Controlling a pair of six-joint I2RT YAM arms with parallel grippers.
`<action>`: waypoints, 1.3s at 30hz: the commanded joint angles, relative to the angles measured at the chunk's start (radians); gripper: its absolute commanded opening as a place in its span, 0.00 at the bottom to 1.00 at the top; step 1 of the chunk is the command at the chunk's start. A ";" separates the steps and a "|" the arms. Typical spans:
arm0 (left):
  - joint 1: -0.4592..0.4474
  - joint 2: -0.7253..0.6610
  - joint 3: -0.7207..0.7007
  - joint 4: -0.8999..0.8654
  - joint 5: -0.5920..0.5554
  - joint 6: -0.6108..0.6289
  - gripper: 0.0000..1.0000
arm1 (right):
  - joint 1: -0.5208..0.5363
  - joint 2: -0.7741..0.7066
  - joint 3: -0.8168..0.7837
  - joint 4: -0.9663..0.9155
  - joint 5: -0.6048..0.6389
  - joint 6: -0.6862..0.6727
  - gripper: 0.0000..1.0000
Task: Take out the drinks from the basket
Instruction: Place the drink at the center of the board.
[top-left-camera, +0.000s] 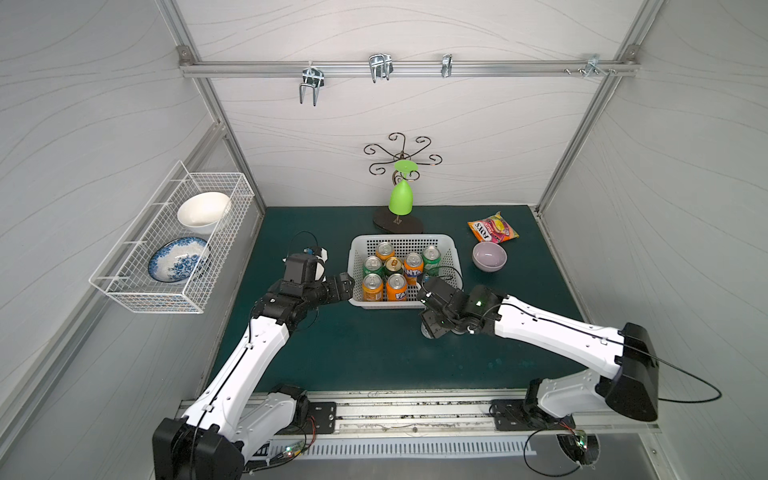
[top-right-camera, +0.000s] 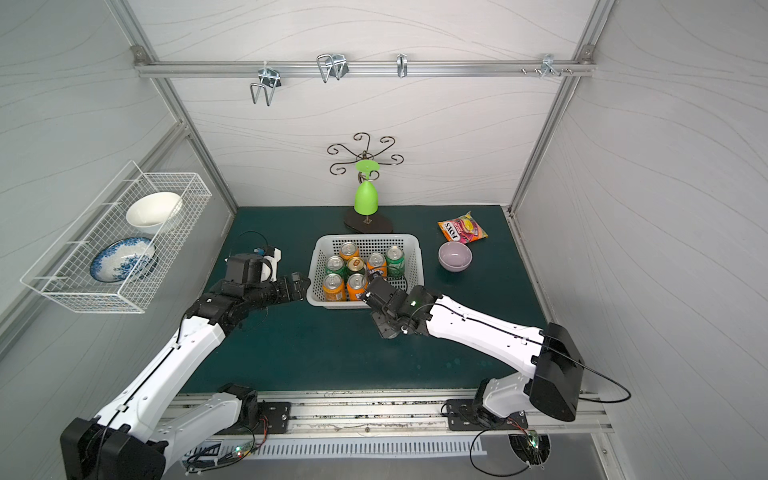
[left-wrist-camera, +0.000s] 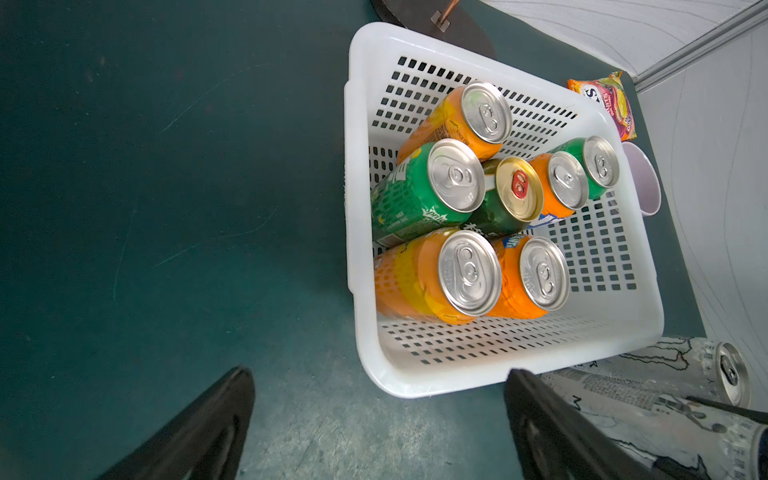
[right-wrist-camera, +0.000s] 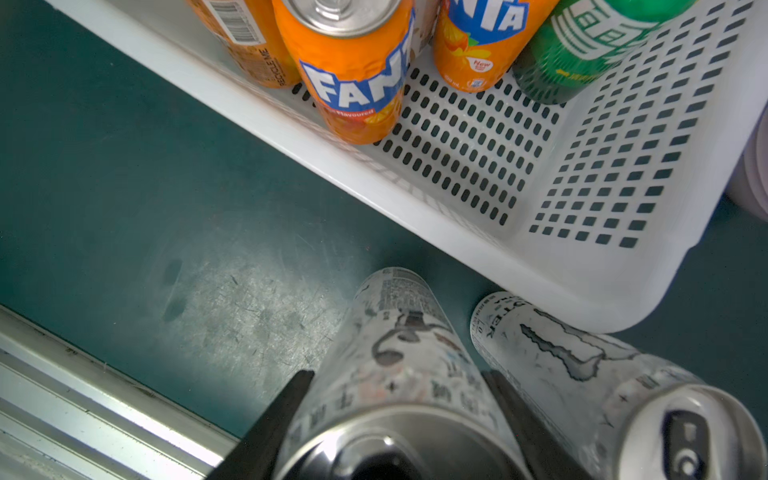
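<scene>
The right hand (right-wrist-camera: 395, 415) grips a slim silver-white can (right-wrist-camera: 399, 353) upright on the table (right-wrist-camera: 124, 187) just outside the basket (right-wrist-camera: 561, 291), beside its twin (right-wrist-camera: 582, 361). Seven cans (left-wrist-camera: 469, 270) stand upright inside. The left hand (left-wrist-camera: 374, 424) gapes empty.

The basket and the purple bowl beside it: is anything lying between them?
No. In both top views only bare green mat separates the basket from the purple bowl.
</scene>
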 joint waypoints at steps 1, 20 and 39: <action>-0.006 -0.008 0.040 0.008 -0.002 0.007 0.98 | 0.008 0.010 0.010 0.082 0.004 0.031 0.53; -0.006 0.006 0.041 0.015 0.002 0.007 0.98 | -0.034 0.068 -0.038 0.142 0.018 0.054 0.54; -0.006 0.017 0.041 0.016 -0.002 0.009 0.99 | -0.058 0.087 -0.045 0.159 0.000 0.038 0.58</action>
